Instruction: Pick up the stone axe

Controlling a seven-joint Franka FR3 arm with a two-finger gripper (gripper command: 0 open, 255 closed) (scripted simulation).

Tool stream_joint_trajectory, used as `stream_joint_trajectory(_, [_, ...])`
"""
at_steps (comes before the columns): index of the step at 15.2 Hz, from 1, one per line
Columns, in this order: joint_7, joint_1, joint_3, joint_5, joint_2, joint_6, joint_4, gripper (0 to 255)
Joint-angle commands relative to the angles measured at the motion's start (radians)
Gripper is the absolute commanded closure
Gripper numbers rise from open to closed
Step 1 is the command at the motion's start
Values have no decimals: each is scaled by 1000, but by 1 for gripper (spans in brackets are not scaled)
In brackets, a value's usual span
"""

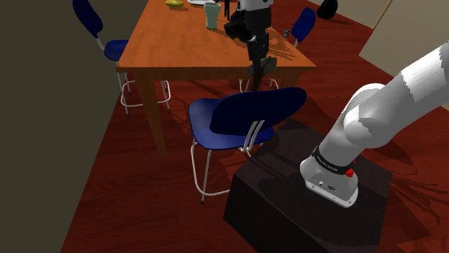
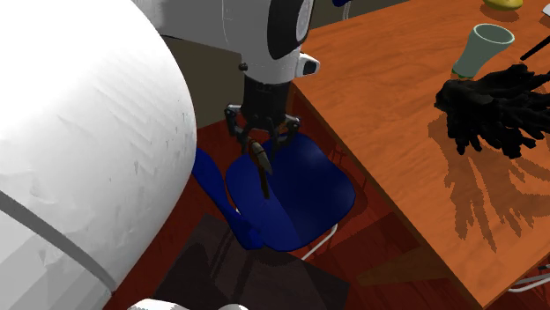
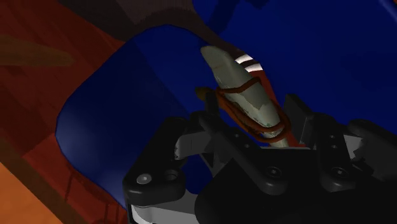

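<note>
**Camera setup: three views, one shared chair**

Shoulder cam: fixed beside the stand [image 1: 266, 208], looking down and across to the wooden table [image 1: 180, 50], mid range. Second exterior: tight behind the white arm [image 2: 79, 150], looking steeply down. Wrist cam: very close, looking past the stone axe [image 3: 235, 76] clasped in the gripper [image 3: 251, 118]. All three catch the blue chair [image 1: 237, 118].

My arm [image 1: 374, 122] goes up from its base on the stand, bends overhead and brings the wrist [image 2: 256, 53] straight down just off the desk's edge. I read the jaws as pointing downward and closed on the stone axe [image 3: 245, 95], which hangs in the air between them.
</note>
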Motion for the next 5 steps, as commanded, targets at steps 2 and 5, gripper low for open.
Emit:
stream_joint_trajectory(2, [3,0,0,0,-2,-40,38,255])
stream_joint_trajectory(5, [4,0,-1,0,-2,-56,54,255])
